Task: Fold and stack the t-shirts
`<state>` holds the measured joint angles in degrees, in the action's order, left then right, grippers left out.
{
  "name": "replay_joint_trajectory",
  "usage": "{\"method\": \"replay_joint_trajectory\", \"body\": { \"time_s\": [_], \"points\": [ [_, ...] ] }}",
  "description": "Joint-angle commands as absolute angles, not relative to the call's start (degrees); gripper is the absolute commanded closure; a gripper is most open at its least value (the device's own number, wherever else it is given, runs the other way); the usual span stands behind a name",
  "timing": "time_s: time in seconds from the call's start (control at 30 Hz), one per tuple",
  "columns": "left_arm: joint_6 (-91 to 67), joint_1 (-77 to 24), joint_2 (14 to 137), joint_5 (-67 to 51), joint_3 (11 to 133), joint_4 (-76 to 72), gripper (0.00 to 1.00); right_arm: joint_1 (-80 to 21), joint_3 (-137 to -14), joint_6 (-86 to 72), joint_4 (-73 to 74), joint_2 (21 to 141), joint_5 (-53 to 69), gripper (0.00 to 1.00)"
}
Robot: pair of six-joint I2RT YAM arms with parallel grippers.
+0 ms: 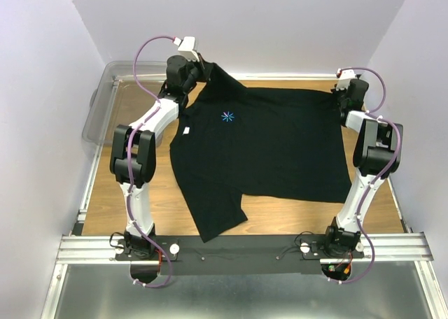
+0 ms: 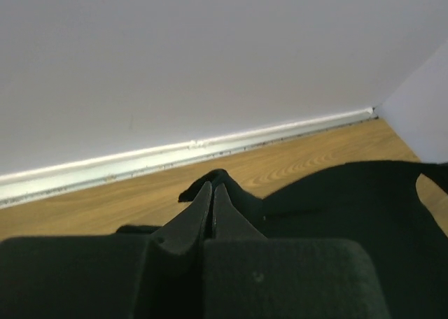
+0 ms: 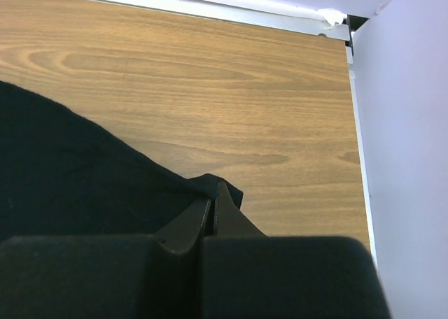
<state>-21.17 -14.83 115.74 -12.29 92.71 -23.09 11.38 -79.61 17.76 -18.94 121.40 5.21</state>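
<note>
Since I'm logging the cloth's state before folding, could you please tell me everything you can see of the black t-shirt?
The black t-shirt is soft cloth with a small blue star-like print and a small white label near its left edge. It lies spread, mostly flat, on the wooden table, one short sleeve pointing toward the near edge. The left pincer is shut on its far left corner, raised high; the right pincer is shut on its far right corner.

Matt black cloth t-shirt (image 1: 266, 144); wood-grain table (image 1: 112, 186).
</note>
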Motion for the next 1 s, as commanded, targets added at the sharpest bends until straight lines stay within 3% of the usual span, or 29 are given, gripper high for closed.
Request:
{"method": "replay_joint_trajectory", "body": {
  "time_s": [0.0, 0.47, 0.97],
  "points": [
    [-19.5, -14.4, 112.8, -15.2, 89.1, -24.3, 1.00, 12.1, -77.7, 16.7, -20.9, 118.2, 6.4, 0.99],
    [-18.1, -14.4, 106.2, -18.1, 81.0, -25.8, 1.00, 12.8, -75.0, 16.8, -20.8, 116.0, 6.9, 0.99],
    [-9.1, -14.7, 106.3, -32.5, 86.1, -23.0, 1.00, 13.8, -73.3, 17.0, -20.7, 113.8, 7.9, 0.99]
  ]
}}
